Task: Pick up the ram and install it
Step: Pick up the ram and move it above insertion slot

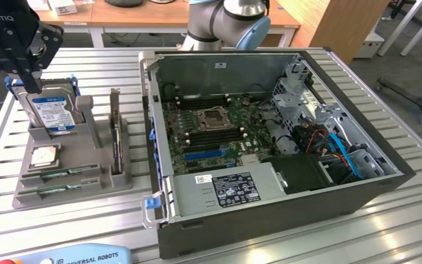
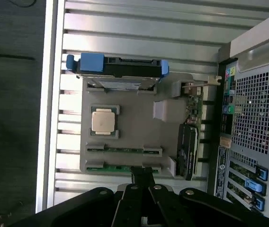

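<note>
The fingers (image 2: pixel 143 177) are held closed, empty (above the grey holder (image 2: pixel 139 120)); the ram (image 2: pixel 120 167) is seen lying in its slot.

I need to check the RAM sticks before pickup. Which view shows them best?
The wrist view: it looks straight down on both RAM sticks, lying lengthwise in their gray holder. The exterior view shows them obliquely, foreshortened, at the holder's near end.

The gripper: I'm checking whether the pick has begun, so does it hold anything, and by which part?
Nothing is held. The gripper is shut and empty above the grey holder, where both ram sticks lie in their slots.
</note>
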Robot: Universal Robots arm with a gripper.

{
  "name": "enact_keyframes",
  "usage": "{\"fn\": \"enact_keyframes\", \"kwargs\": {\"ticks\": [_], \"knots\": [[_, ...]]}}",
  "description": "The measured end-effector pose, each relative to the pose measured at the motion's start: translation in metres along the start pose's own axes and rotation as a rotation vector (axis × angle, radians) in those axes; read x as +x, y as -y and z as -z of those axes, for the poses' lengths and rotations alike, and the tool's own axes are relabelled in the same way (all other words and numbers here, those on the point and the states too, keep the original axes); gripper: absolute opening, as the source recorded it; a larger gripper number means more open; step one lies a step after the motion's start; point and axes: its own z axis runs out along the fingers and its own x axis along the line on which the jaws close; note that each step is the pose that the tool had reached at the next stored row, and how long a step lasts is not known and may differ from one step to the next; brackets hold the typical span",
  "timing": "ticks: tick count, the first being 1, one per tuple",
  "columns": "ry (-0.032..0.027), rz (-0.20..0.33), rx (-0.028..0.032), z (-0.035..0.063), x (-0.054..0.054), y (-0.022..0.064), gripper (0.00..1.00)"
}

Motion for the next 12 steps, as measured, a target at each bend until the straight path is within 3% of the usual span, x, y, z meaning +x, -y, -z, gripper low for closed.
{"fn": "enact_keyframes", "kwargs": {"ticks": [12], "knots": [[-0.0037,0.124,0.0038,0.0,0.0001,0.0,0.1]]}}
